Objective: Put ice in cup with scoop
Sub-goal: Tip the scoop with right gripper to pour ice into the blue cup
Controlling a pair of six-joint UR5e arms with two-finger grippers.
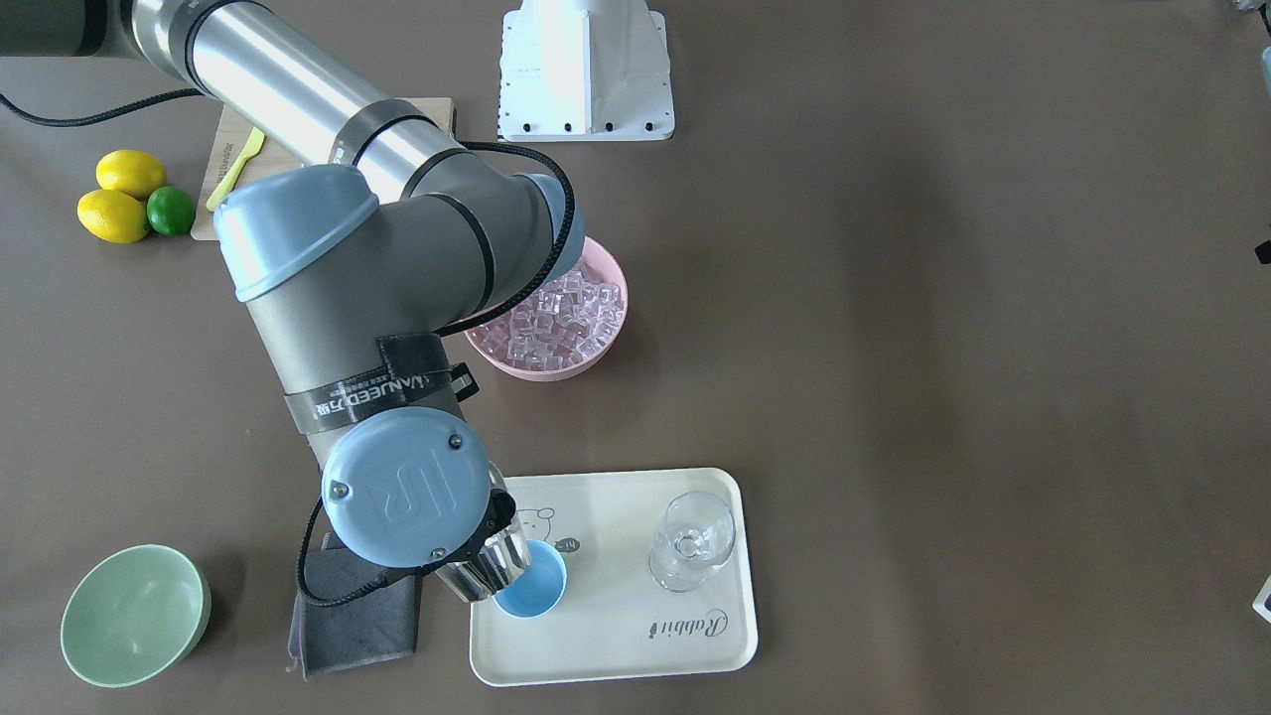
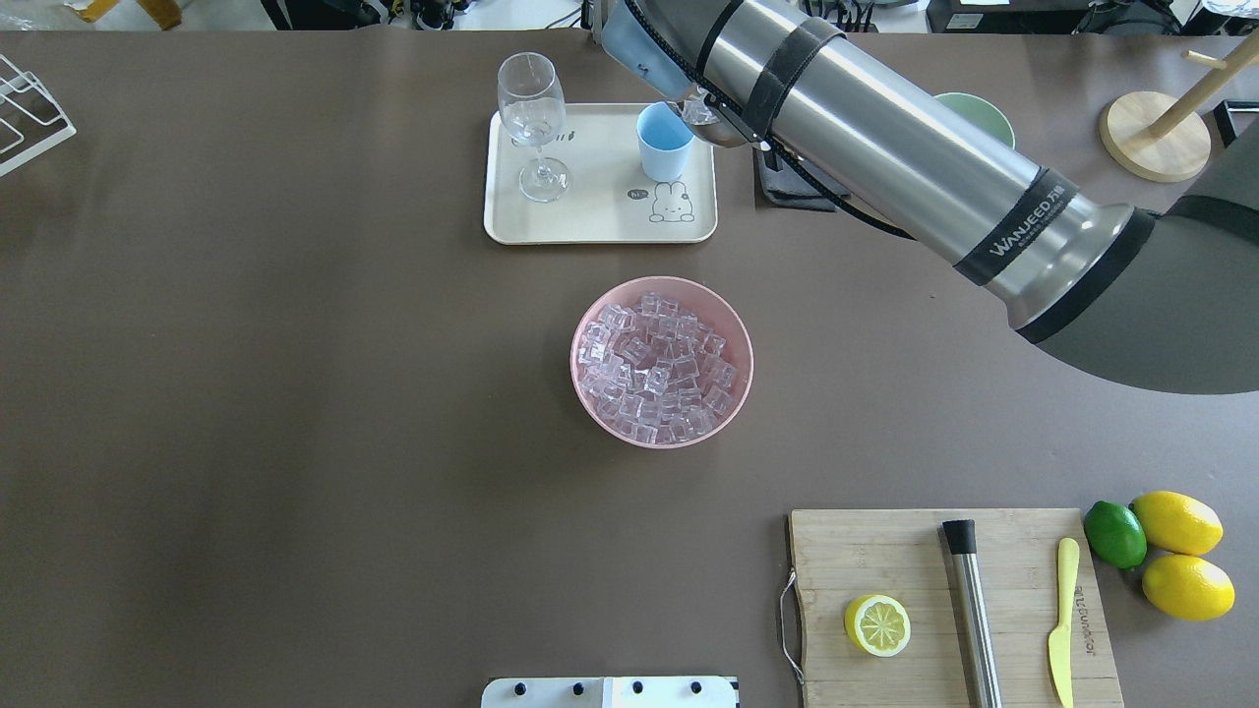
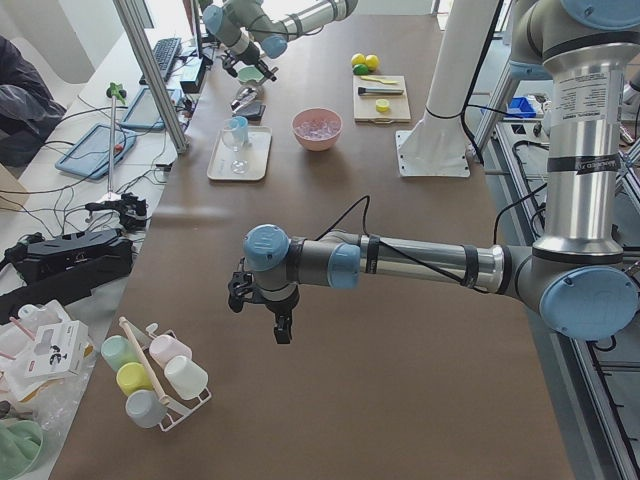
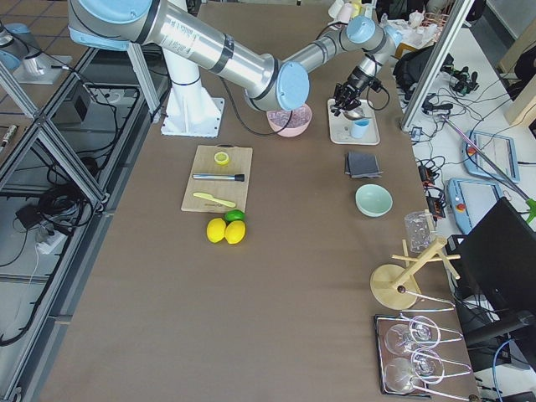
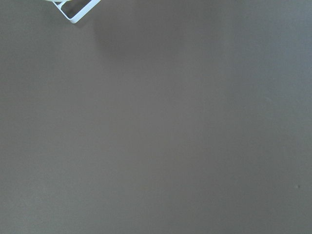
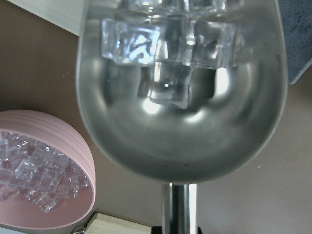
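My right gripper point(image 1: 499, 514) is shut on the handle of the shiny steel scoop point(image 1: 485, 568), mostly hidden under the wrist. The scoop point(image 6: 180, 122) holds several clear ice cubes point(image 6: 168, 44) and is tilted at the rim of the light-blue cup point(image 1: 536, 588), which stands on the cream tray point(image 1: 616, 645). The cup point(image 2: 664, 143) is upright. More ice point(image 2: 657, 369) fills the pink bowl point(image 2: 590, 393) at mid-table. My left gripper point(image 3: 275, 325) hangs over bare table far from these; I cannot tell whether it is open or shut.
A clear stemmed glass point(image 2: 531, 108) stands on the tray beside the cup. A grey cloth point(image 1: 357, 616) and pale green bowl point(image 1: 134, 616) lie beyond the tray. A cutting board point(image 2: 915, 560) with lemon half, steel cylinder and knife, plus lemons and lime point(image 2: 1114, 532), is near the robot.
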